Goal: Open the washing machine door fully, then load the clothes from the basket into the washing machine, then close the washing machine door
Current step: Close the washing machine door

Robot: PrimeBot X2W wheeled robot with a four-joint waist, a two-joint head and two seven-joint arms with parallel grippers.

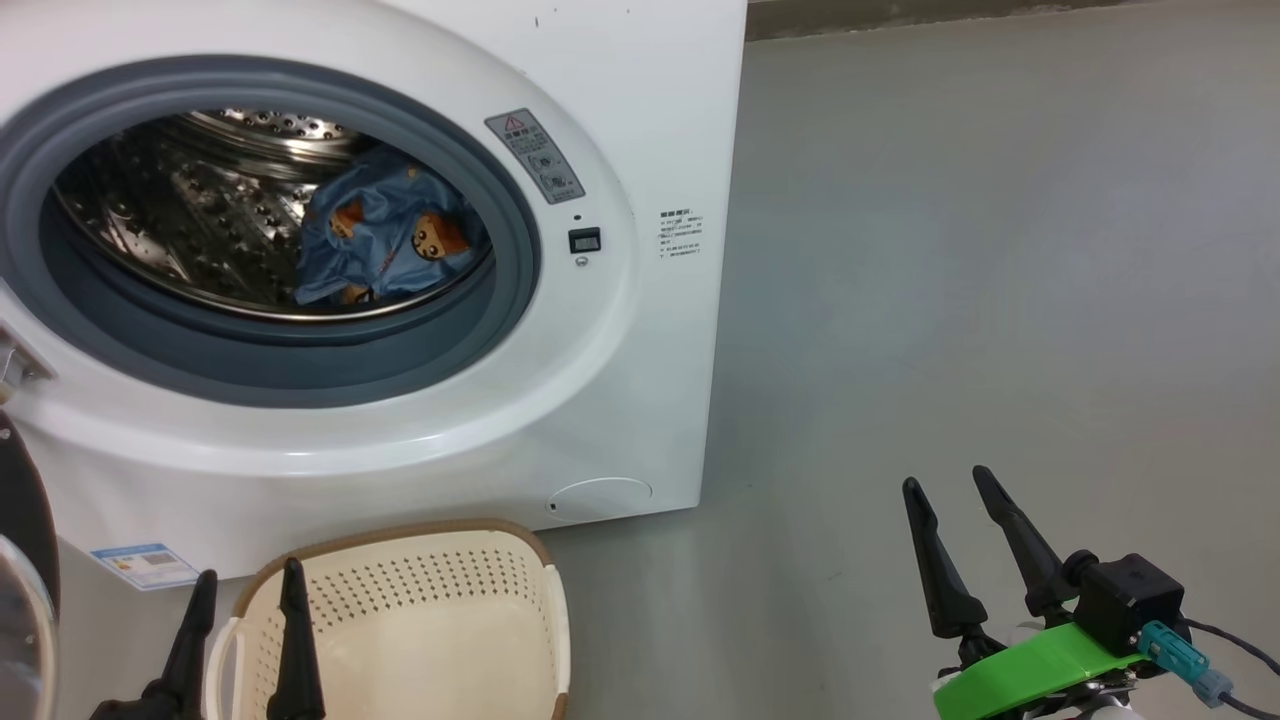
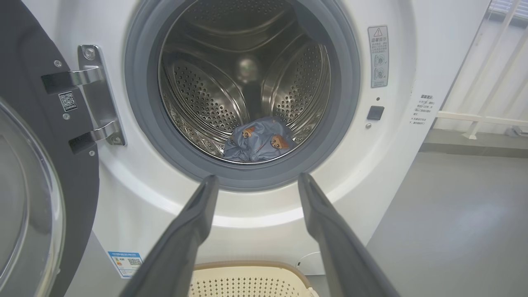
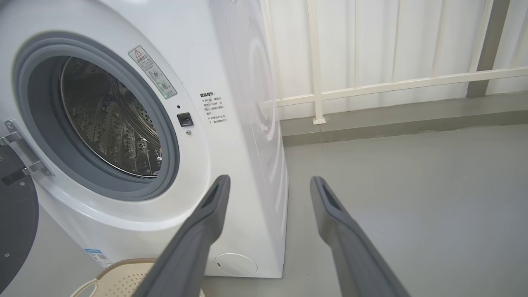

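The washing machine (image 1: 620, 380) stands with its round opening uncovered. The washing machine door (image 2: 41, 165) is swung wide to the left on its steel hinge. Light blue clothes (image 1: 385, 240) with orange-brown figures lie low in the steel drum, also in the left wrist view (image 2: 258, 140). Below the machine's front sits the basket (image 1: 430, 590), and I see only bare perforated plastic inside it. My left gripper (image 1: 248, 580) is open just above the basket's left side, fingers toward the drum (image 2: 258, 177). My right gripper (image 1: 948, 482) is open over the floor, right of the machine (image 3: 270, 179).
Grey floor (image 1: 1000, 300) stretches to the right of the machine. A white railing (image 3: 371, 82) on a low kerb runs behind it. The open door's glass bowl (image 1: 20, 620) bulges out at the far left, close to my left gripper.
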